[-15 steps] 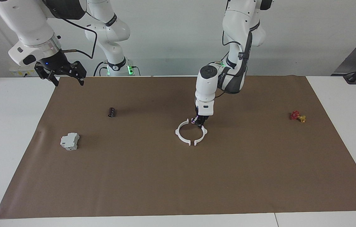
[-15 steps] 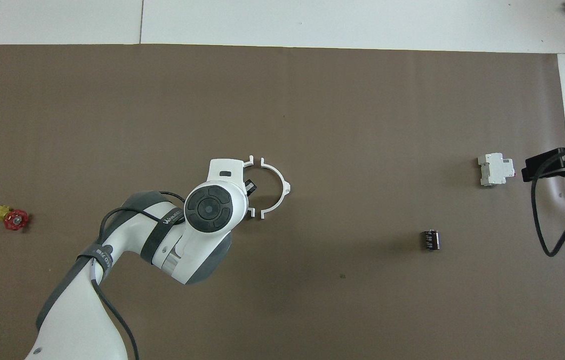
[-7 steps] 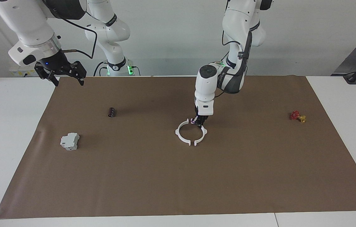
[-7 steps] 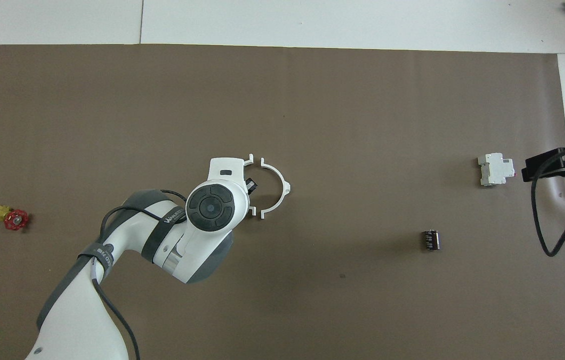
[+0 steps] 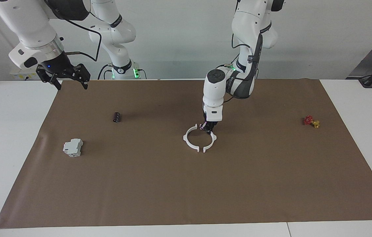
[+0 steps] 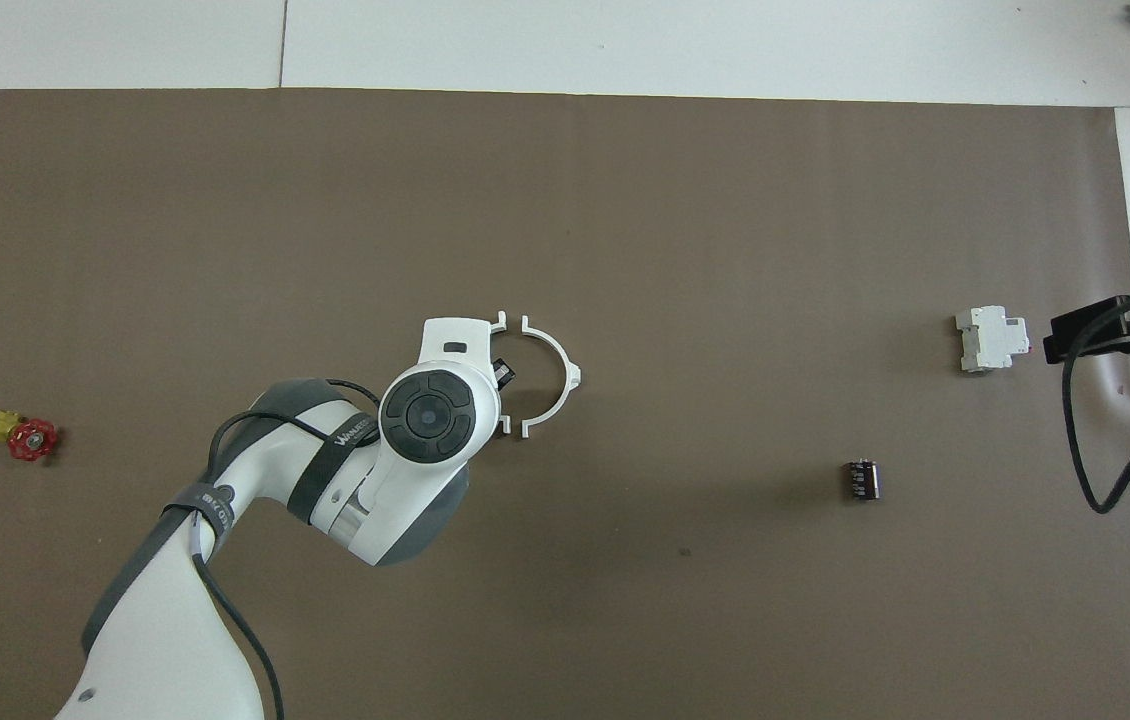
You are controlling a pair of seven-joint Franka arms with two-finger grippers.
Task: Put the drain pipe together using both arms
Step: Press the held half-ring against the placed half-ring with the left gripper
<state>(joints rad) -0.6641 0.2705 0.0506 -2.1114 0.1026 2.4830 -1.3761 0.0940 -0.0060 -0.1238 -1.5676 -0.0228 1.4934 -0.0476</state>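
Note:
The drain pipe lies in the middle of the brown mat as two white half-ring arcs facing each other, with small gaps between their ends. One arc (image 5: 185,138) (image 6: 571,376) lies free toward the right arm's end. My left gripper (image 5: 207,127) is down at the other arc (image 5: 213,137), shut on it near its end nearer the robots. In the overhead view the wrist hides most of that arc (image 6: 499,322); one finger (image 6: 502,375) shows inside the ring. My right gripper (image 5: 70,84) waits raised and open over the mat's corner.
A grey-white box (image 5: 73,147) (image 6: 990,340) and a small black cylinder (image 5: 117,117) (image 6: 861,479) lie toward the right arm's end. A small red and yellow part (image 5: 311,121) (image 6: 25,437) lies toward the left arm's end.
My left arm's wrist and elbow have shifted slightly while the gripper stays at the arc. The ring and the right arm have not moved.

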